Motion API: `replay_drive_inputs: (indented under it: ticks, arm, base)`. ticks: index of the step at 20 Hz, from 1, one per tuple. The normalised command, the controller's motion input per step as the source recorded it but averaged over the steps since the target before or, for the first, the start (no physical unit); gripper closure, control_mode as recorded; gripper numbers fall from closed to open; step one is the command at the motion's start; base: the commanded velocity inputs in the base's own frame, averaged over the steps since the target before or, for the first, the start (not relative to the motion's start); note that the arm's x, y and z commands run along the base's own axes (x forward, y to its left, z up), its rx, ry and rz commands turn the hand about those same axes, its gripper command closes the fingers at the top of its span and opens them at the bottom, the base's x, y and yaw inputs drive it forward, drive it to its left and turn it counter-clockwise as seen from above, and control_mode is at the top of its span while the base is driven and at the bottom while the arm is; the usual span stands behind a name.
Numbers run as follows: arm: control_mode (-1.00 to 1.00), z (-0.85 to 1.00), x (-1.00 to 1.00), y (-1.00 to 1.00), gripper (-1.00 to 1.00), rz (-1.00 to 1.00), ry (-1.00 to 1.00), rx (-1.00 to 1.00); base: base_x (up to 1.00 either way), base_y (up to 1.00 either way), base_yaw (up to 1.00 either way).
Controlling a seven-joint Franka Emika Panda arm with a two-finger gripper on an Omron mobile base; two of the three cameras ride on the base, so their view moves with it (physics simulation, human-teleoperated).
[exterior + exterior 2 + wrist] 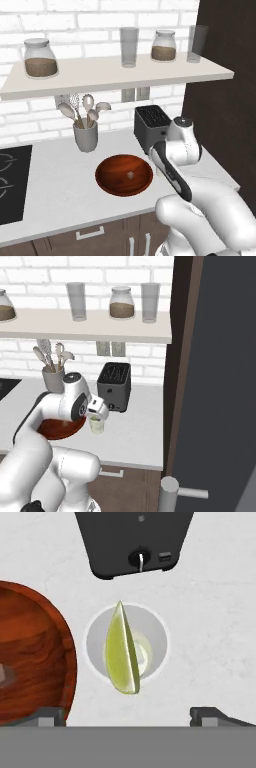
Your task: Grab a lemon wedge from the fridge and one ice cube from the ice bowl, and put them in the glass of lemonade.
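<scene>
In the hand view the lemon wedge, yellow-green and standing on edge, lies within the round rim of the glass of lemonade. I cannot tell whether it is in the liquid or above it. My gripper hangs open straight over the glass, and its fingertips stand wide apart, touching nothing. The glass sits on the counter under my hand, between the ice bowl and the toaster. A pale ice cube rests in the bowl. The grey fridge is at the right.
A black toaster stands just behind the glass. A grey utensil holder is at the back left and a black cooktop at the far left. The shelf above carries jars and tall empty glasses.
</scene>
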Motion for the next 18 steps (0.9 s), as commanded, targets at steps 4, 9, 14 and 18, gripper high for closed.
replay_drive_inputs:
  ticks: [4, 9, 14, 18]
  arm:
    - [-1.00, 0.09, -0.91, 0.00, -1.00, 0.00, -0.09, 0.03]
    - [-1.00, 0.69, -0.85, 0.02, -1.00, 0.01, -0.02, 0.01]
    - [-1.00, 1.00, -0.76, 0.11, -1.00, 0.09, 0.00, -0.01]
    - [-1.00, 0.12, -0.89, 0.00, -1.00, 0.04, -0.01, 0.01]
  base:
    - [0.00, 0.00, 0.00]
    - [0.00, 0.00, 0.00]
    - [0.00, 0.00, 0.00]
    - [0.00, 0.00, 0.00]
